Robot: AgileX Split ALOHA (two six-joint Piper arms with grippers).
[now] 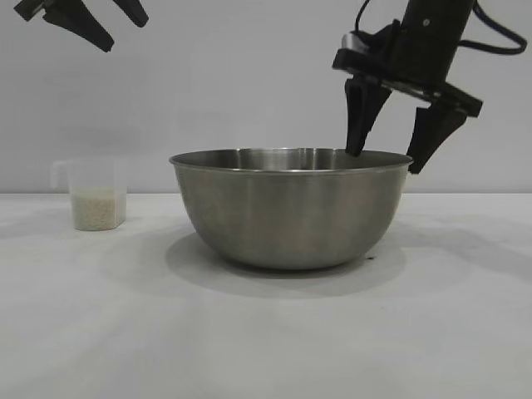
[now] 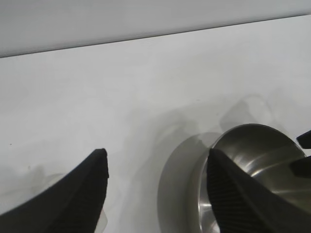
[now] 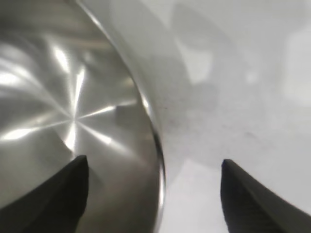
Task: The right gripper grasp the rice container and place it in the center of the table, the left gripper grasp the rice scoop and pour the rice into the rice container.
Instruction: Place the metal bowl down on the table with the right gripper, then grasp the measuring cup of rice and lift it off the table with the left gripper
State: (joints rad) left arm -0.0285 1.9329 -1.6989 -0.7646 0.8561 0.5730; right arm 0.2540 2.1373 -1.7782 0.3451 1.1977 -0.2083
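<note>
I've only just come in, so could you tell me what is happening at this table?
A steel bowl stands empty mid-table. The right gripper hangs open over the bowl's right rim, one finger on each side, holding nothing. A small plastic cup with rice in it stands untouched to the bowl's left. The left gripper waits open, high above the cup. No rice is poured yet.

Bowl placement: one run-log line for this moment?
rice container: mid-table, free | right hand: open, astride its rim | left hand: open, high | rice scoop: untouched

The left claw (image 1: 100,21) is cropped by the exterior view's top edge (wrist unseen).
</note>
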